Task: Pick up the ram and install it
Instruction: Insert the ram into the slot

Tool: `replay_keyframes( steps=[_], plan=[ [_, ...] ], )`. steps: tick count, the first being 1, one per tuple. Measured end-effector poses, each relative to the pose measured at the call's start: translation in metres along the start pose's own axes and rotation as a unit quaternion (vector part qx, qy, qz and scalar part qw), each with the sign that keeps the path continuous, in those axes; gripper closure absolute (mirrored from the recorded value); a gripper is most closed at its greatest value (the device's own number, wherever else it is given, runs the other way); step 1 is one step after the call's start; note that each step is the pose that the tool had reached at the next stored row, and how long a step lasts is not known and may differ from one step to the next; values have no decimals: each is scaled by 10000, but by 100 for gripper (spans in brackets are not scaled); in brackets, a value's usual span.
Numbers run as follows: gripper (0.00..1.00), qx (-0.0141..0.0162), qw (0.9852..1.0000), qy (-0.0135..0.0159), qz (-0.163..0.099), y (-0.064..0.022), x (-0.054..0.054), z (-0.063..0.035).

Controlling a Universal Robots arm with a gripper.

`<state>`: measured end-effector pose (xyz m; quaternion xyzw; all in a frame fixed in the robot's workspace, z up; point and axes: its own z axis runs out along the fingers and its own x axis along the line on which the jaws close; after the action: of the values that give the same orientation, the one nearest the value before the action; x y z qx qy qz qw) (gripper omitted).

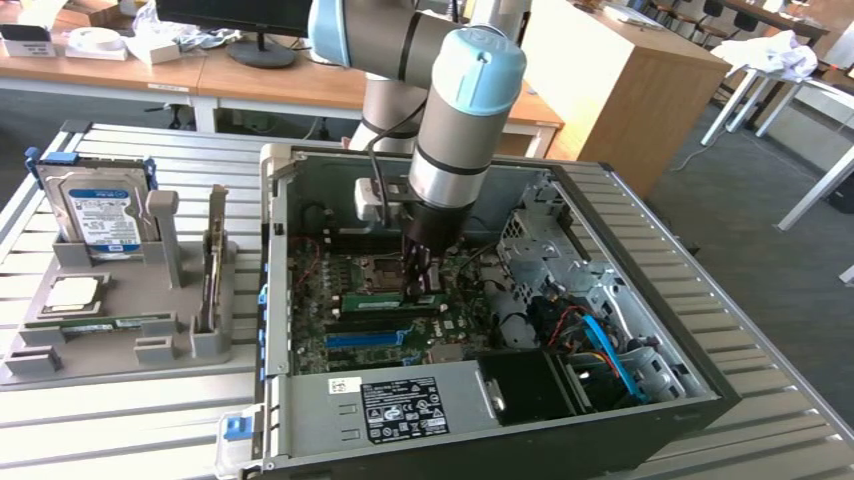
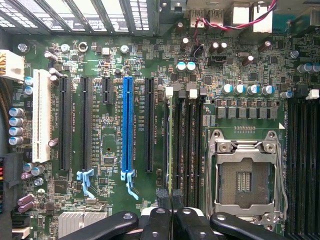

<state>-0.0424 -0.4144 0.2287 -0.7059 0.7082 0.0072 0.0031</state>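
Observation:
The ram (image 2: 170, 140) is a thin green stick standing edge-on in the memory slot nearest the expansion slots, beside the empty processor socket (image 2: 245, 175). My gripper (image 2: 171, 196) is shut, and its black fingertips (image 2: 162, 194) meet partway along the stick, pinching its thin top edge. In the exterior view, the arm reaches straight down into the open computer case. There the gripper (image 1: 424, 285) has its tip at the motherboard, and the ram (image 1: 384, 298) shows as a green strip beside it.
A long blue slot (image 2: 128, 130) and black card slots lie beside the memory slots. The case walls (image 1: 274, 300), drive cage and cables (image 1: 587, 340) hem the arm in. On the exterior view's left, a grey holder (image 1: 120, 350) carries a hard drive (image 1: 100, 215), a processor chip (image 1: 74, 292) and another green stick (image 1: 100, 322).

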Motion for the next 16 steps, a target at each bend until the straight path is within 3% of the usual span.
replay_keyframes(
  steps=[16],
  plan=[
    [88, 0, 10000, 0, 0, 0, 0, 25]
  ],
)
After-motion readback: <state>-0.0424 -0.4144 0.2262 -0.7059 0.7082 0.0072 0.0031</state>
